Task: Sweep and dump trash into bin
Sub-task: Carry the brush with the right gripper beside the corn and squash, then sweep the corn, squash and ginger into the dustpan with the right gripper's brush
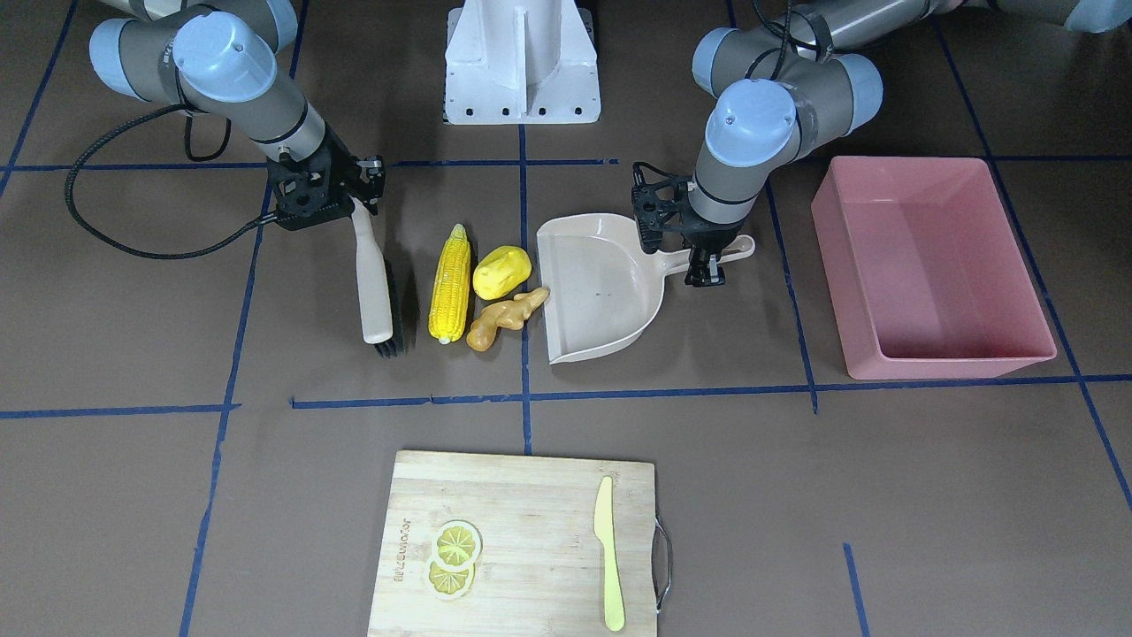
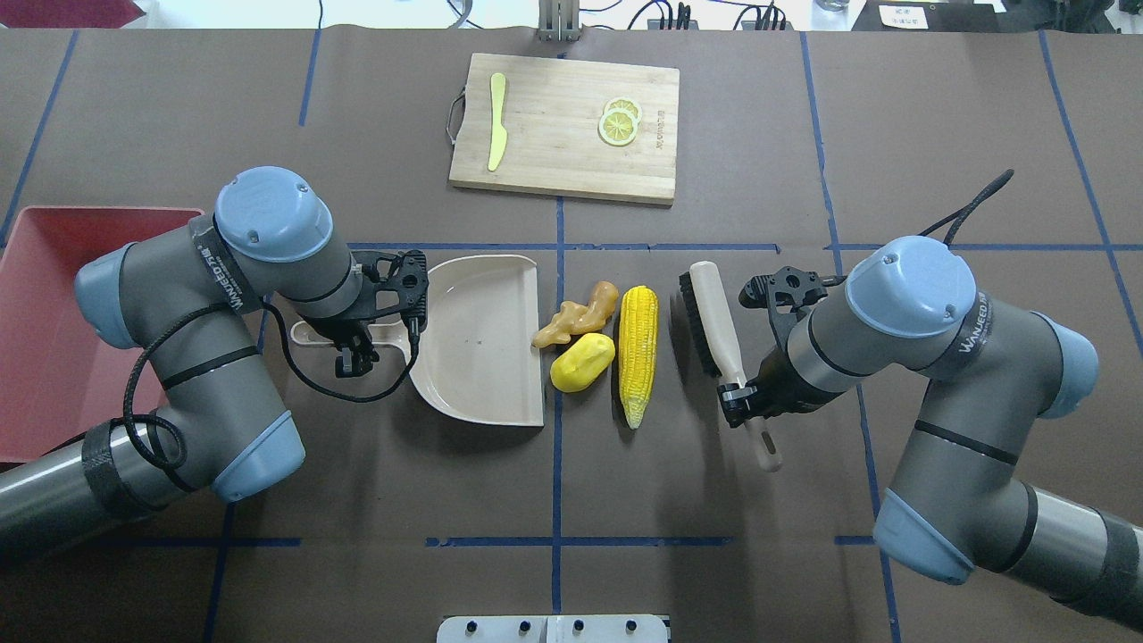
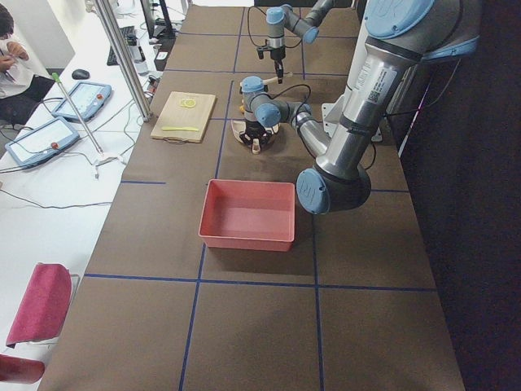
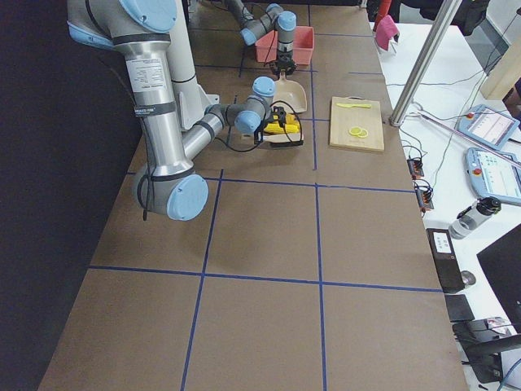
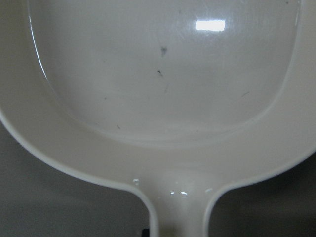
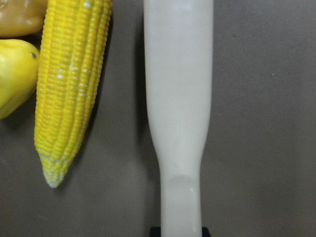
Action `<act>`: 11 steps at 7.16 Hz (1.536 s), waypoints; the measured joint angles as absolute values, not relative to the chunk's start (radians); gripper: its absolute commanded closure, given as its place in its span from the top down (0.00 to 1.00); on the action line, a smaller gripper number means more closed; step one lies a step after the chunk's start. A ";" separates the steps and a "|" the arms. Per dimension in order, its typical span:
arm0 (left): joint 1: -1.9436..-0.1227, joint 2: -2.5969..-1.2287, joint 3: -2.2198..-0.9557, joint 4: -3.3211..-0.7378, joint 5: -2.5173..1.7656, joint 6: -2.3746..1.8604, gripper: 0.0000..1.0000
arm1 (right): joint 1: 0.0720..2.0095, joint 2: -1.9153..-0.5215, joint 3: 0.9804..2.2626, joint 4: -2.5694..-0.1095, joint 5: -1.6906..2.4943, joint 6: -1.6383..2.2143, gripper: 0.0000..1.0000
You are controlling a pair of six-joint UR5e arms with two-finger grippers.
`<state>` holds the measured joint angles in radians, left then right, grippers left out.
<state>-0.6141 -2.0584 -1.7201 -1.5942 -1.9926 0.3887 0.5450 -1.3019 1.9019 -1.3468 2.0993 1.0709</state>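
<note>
The trash lies in a row on the table: a corn cob, a yellow lump and a ginger root. My left gripper is shut on the handle of the beige dustpan, whose open lip faces the trash and nearly touches the ginger. My right gripper is shut on the handle of a white brush lying just to the right of the corn. The pink bin stands empty past the dustpan, on my left.
A wooden cutting board with two lemon slices and a pale knife lies at the far side of the table. The robot's white base is on the near side. Blue tape lines cross the brown mat.
</note>
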 measured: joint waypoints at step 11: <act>-0.578 -2.164 -1.676 -1.509 -1.991 0.334 0.18 | 0.414 -1.064 1.770 -1.446 2.061 1.256 0.00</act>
<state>-0.5783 -2.1644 -1.6758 -1.5087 -1.9912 0.3344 0.4138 -1.0642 1.7705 -1.4455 2.0609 1.2562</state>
